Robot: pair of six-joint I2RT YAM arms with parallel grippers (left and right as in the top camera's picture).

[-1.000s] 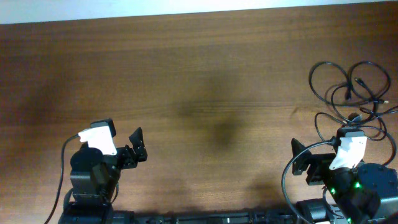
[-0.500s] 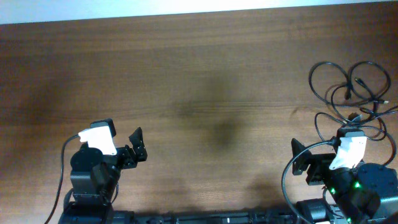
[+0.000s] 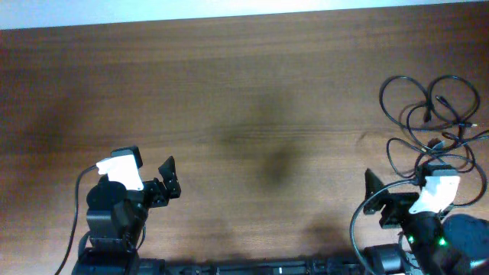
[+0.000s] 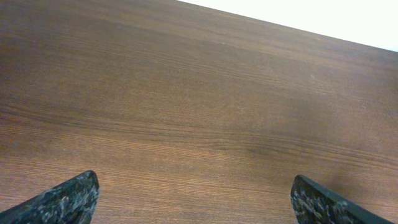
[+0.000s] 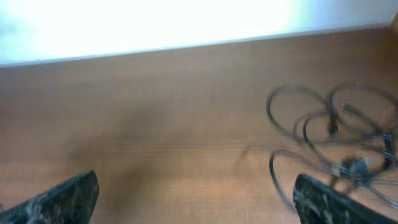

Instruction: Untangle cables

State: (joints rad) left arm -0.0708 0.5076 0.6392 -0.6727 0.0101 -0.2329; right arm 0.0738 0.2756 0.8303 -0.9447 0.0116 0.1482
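Overhead view is showing the thin black flexible cables (image 3: 429, 114) lying in loose overlapping loops at the far right edge of the dark brown wooden desk (image 3: 252, 92), with small plug ends showing inside the loops. The nearest loops are reaching the right arm's white wrist housing (whether they are touching it cannot be told). The right black two-finger pincer (image 3: 376, 200) is standing released, its jaws spread wide and gripping nothing, just left of the tangle and apart from it. In the blurred right wrist view the cables (image 5: 331, 127) are lying ahead and to the right of that pincer (image 5: 196, 199). The left black two-finger pincer (image 3: 172, 177) is hovering well apart from the cables, near the desk's front left, likewise released and empty; its wrist view is showing only bare wood between the parted jaws of the pincer (image 4: 196, 202).
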